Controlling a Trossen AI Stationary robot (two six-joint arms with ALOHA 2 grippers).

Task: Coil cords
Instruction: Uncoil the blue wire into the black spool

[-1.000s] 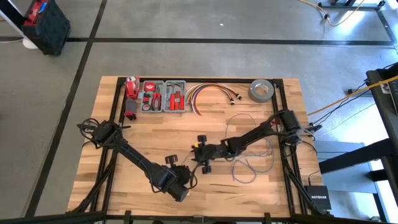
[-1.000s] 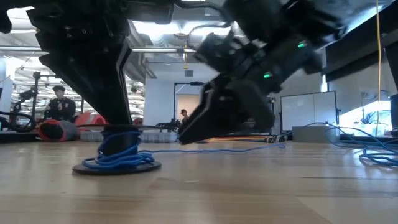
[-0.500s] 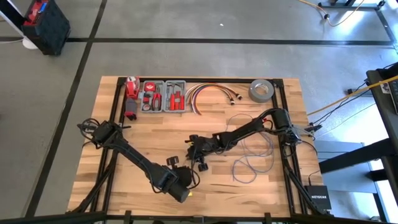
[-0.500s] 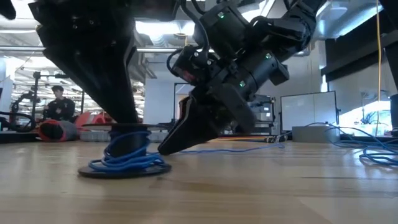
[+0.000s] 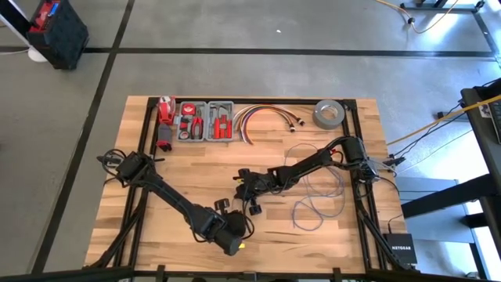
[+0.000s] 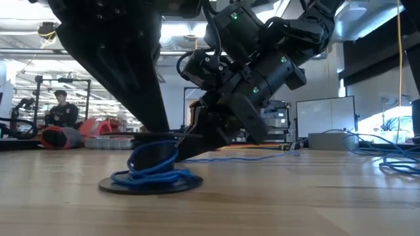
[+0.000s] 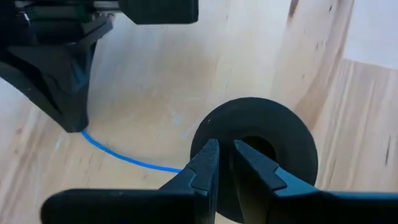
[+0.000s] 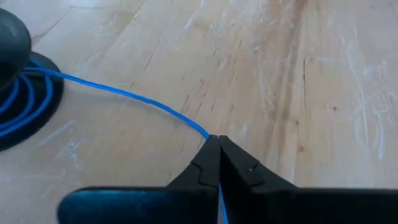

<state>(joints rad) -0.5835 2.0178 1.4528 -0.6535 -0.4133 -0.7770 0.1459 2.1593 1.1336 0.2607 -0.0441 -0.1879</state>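
Right gripper (image 8: 217, 142) is pinching the thin blue wire (image 8: 134, 98) with jaws clamped together on it, sitting low centre of the high frame on the worktop (image 5: 188, 168). Left gripper (image 7: 225, 152) is sitting at the lower centre-left of the high frame, jaws nearly together around the post of the black disc spool (image 7: 292, 134), where the wire is lying coiled (image 6: 154, 172). The rest of the wire is trailing in loose loops (image 5: 317, 205) at right of centre.

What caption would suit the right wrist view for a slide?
Right gripper shut on the thin blue wire, which runs across the wooden table to coils on the black disc.
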